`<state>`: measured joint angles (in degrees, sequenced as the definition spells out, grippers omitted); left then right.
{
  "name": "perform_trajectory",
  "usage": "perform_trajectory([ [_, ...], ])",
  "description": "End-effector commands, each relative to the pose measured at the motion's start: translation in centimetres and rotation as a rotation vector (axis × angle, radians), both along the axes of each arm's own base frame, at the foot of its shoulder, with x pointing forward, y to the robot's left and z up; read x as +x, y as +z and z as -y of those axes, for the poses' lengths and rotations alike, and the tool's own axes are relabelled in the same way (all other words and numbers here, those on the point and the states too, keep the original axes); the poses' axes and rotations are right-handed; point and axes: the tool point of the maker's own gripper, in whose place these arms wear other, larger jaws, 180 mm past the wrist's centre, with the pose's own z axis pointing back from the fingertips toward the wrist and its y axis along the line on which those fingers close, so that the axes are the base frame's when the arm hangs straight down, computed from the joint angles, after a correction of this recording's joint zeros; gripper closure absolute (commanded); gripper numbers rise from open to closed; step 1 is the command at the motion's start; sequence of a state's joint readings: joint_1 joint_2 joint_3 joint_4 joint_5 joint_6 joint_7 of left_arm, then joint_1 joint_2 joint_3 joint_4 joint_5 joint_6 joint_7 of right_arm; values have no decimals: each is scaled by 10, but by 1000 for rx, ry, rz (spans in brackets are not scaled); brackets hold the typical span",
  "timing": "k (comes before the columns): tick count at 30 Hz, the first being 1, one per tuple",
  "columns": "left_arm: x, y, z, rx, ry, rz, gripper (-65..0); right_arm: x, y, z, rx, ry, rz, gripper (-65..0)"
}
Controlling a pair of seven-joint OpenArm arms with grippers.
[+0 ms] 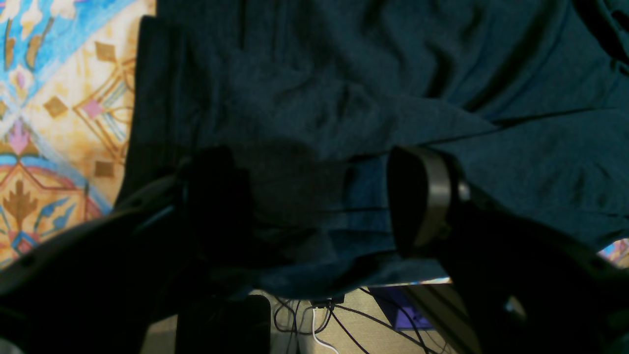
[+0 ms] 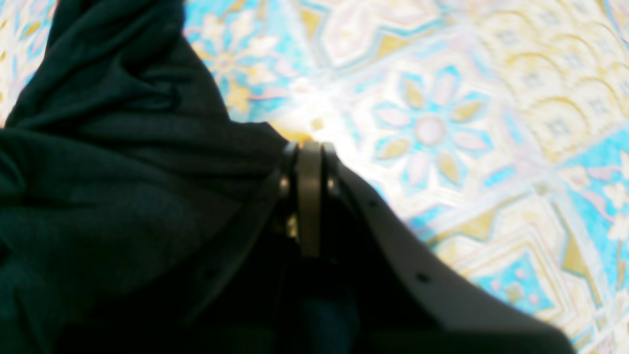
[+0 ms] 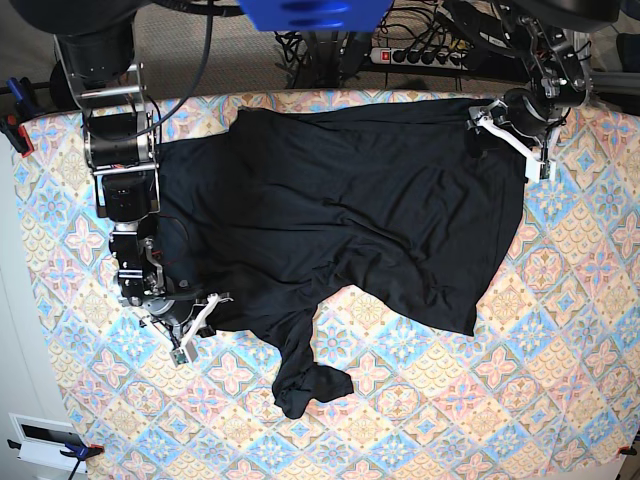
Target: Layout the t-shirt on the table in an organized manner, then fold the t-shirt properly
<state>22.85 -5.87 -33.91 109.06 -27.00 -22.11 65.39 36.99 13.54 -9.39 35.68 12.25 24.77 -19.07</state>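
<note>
The black t-shirt [image 3: 350,200] lies wrinkled across the patterned table [image 3: 450,400], with a sleeve trailing toward the front. My left gripper [image 3: 510,140] is at the shirt's far right corner. In the left wrist view it [image 1: 319,201] stands open, its fingers [image 1: 422,196] straddling the fabric [image 1: 344,73] at the table edge. My right gripper [image 3: 195,325] is at the shirt's left edge. In the right wrist view it [image 2: 309,162] is shut, with the cloth [image 2: 98,172] bunched up to its tips over the table [image 2: 442,123].
Beyond the far table edge are a power strip and cables [image 3: 420,50]. Cables on the floor [image 1: 319,314] show below the overhanging shirt hem. Clamps [image 3: 15,130] grip the table's left edge. A white box [image 3: 40,440] sits at the front left.
</note>
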Motion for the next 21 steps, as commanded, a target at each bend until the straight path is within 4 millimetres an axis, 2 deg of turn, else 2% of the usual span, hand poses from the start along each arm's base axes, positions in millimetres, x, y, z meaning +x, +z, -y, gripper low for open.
perform_trajectory([
  [1,7,8,-2,8,0,39,-450,21,31,5,24,-21,87,0],
  [6,16,13,2,-7,29,107,-450,24,36,13,53,-61,100,0],
  [9,16,17,-6,-10,86,141,-450,24,37,13,52,-60,103,0],
  [12,26,24,-8,-17,111,171,-450,24,37,12,48,-55,103,0],
  [15,27,22,-7,-23,107,149,-450,24,37,11,45,-51,102,-5],
  [18,29,23,-8,-22,107,152,-450,22,33,7,28,-31,89,-69],
  [21,29,23,-9,-19,106,151,-450,15,22,-9,-34,51,62,-164],
])
